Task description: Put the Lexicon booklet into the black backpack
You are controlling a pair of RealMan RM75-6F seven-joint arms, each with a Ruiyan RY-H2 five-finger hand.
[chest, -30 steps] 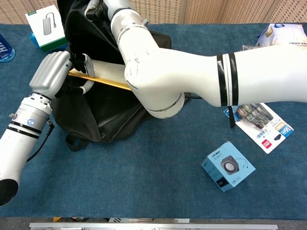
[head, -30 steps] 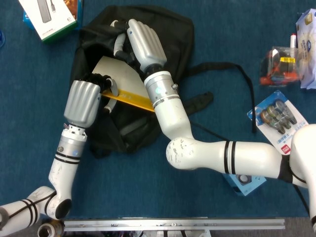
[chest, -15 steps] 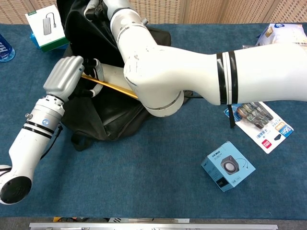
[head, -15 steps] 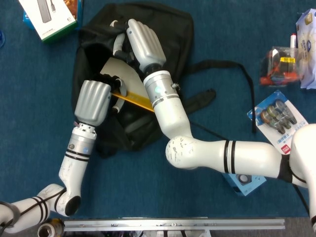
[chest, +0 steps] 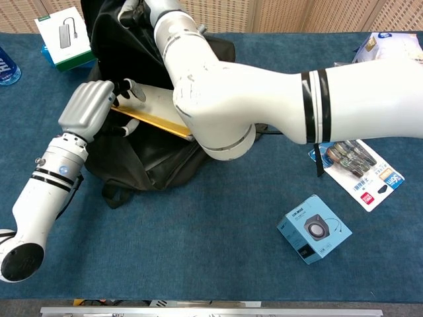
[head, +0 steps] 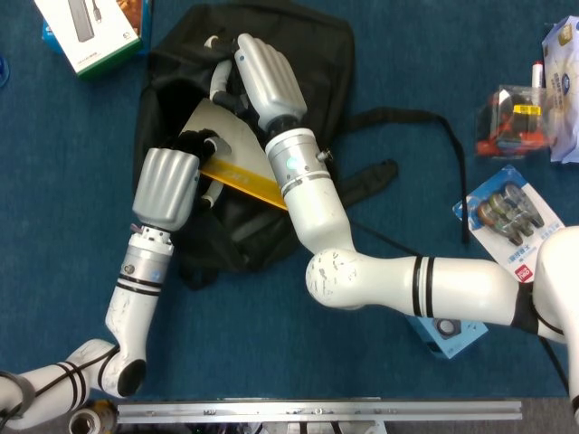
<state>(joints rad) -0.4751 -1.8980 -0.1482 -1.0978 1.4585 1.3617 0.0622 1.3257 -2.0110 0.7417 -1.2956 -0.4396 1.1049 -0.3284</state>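
Your left hand (head: 166,188) grips the Lexicon booklet (head: 224,145) at its lower-left corner, and the booklet lies partly inside the mouth of the black backpack (head: 308,72), its yellow edge toward 5 o'clock. Your right hand (head: 267,77), at 1 o'clock from the left, has its fingers curled on the rim of the bag's opening, holding it apart. A green-and-white box (head: 90,32) sits at 11 o'clock from the backpack.

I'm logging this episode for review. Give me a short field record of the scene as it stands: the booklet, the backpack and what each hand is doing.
booklet: Lexicon booklet, partly inside the bag's opening, yellow edge showing
backpack: black backpack, lying on the blue table
left robot hand: left hand grips the booklet's lower edge
right robot hand: right hand holds the bag's opening
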